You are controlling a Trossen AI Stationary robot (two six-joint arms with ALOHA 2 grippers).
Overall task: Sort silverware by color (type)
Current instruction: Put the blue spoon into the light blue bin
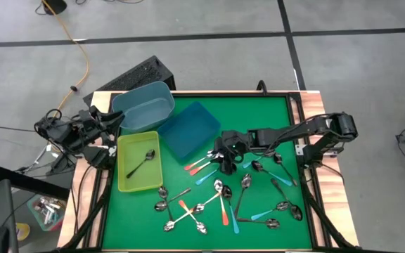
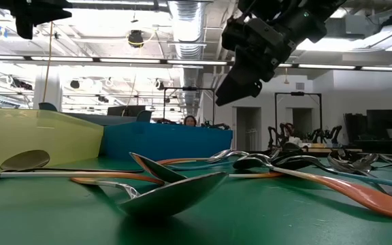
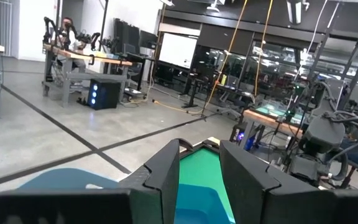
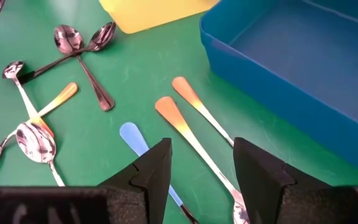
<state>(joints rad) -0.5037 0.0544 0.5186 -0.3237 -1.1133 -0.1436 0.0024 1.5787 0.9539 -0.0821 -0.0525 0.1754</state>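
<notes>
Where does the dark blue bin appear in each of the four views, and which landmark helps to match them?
High view: the dark blue bin sits upper centre, right of the yellow bin.
Low view: its blue wall stands at mid-left, behind the spoons.
Left wrist view: it shows at the bottom centre, between the fingers.
Right wrist view: it fills the upper right corner.
Shared landmark: the yellow bin beside it.

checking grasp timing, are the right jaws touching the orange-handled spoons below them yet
Apart. The low view shows the right gripper hanging clear above the table, open air under it. The right wrist view shows its open jaws framing the two orange-handled spoons lying flat on the mat.
</notes>
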